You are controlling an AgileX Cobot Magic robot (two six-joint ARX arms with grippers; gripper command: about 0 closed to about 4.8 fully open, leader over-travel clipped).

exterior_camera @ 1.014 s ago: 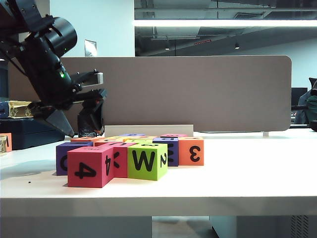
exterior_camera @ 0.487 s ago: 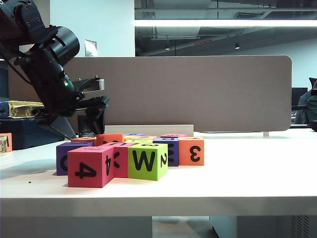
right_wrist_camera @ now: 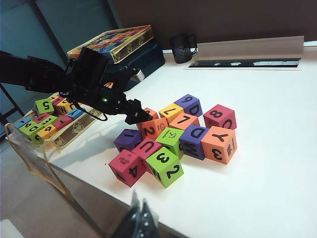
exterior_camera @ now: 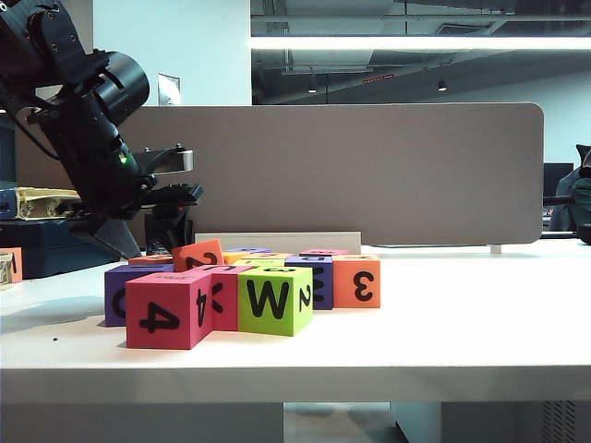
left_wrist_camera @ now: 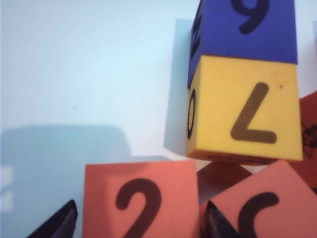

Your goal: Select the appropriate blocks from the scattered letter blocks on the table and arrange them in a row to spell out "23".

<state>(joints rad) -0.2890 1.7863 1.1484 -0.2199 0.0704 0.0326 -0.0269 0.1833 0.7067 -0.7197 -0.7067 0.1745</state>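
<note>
Orange "2" block [left_wrist_camera: 141, 201] is sitting between the fingers [left_wrist_camera: 59, 223] of our left gripper [left_wrist_camera: 141, 225] at the far-left edge of the cluster on the table [left_wrist_camera: 74, 74], and the orange cube beside it is tilting up at one corner in the exterior view [exterior_camera: 199, 255]. We are seeing the fingers standing apart on either side of it, with narrow gaps showing, so we are not calling it gripped yet. To do this well, we judge we should be keeping the block centred, closing squarely on its two side faces, and lifting straight up so the neighbouring orange cube [left_wrist_camera: 257, 208] and the yellow "7" cube [left_wrist_camera: 245, 106] are not dragged along. Beyond those, a purple "9" cube [left_wrist_camera: 242, 29] is lying touching the yellow one.

Our right gripper [right_wrist_camera: 141, 218] is hanging well back above the near table edge, its fingers together and holding nothing.

Farther off, a clear tray [right_wrist_camera: 34, 144] at the table's left side is holding more coloured cubes, and a boxed set [right_wrist_camera: 111, 42] is resting on a dark case behind.
</note>
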